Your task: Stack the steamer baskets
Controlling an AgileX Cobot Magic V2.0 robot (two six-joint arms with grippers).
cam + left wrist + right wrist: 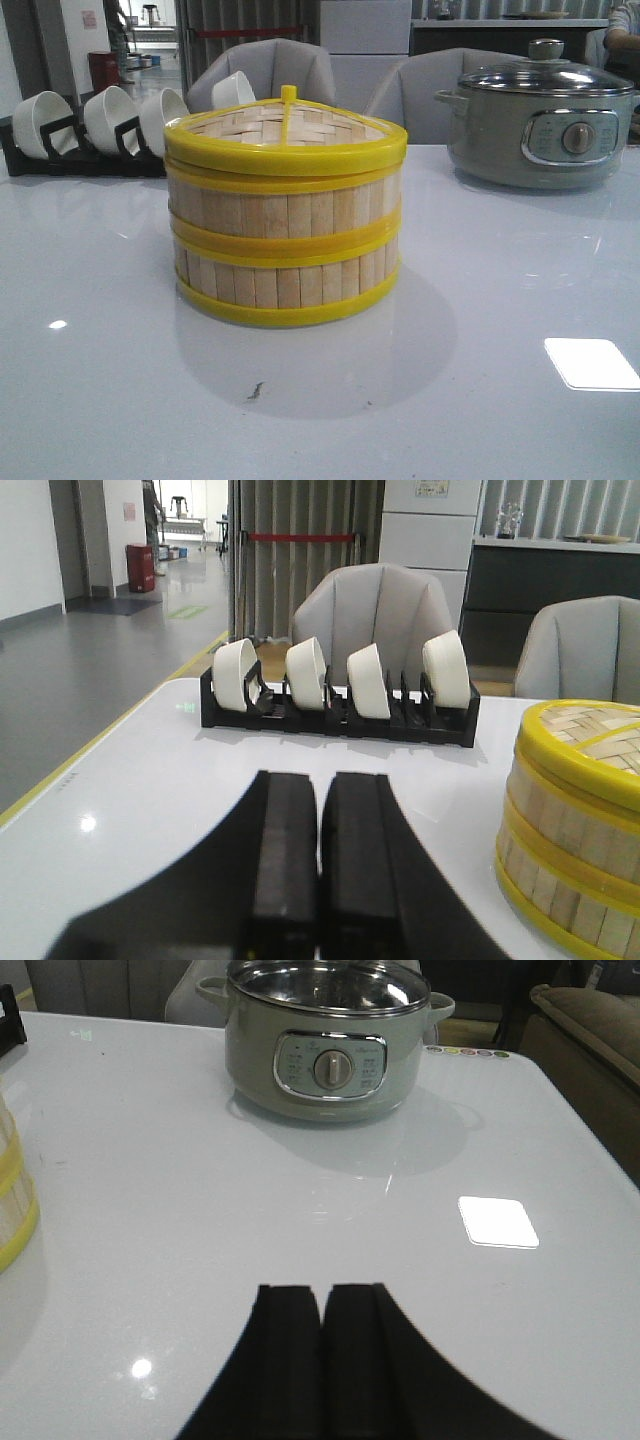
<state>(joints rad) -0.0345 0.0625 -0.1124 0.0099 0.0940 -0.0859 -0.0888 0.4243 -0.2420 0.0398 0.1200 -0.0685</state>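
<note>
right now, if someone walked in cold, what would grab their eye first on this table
The steamer baskets stand out first: two yellow-rimmed slat tiers stacked at the table's centre, with the woven lid on top. Behind them to the left, white bowls stand on edge in a black rack, and a grey electric pot with a glass lid sits at the back right. Both grippers, left and right, are shut and empty.

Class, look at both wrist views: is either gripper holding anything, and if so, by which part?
Nothing is held. The left gripper and right gripper are both shut on nothing, away from the stacked steamer baskets.
</note>
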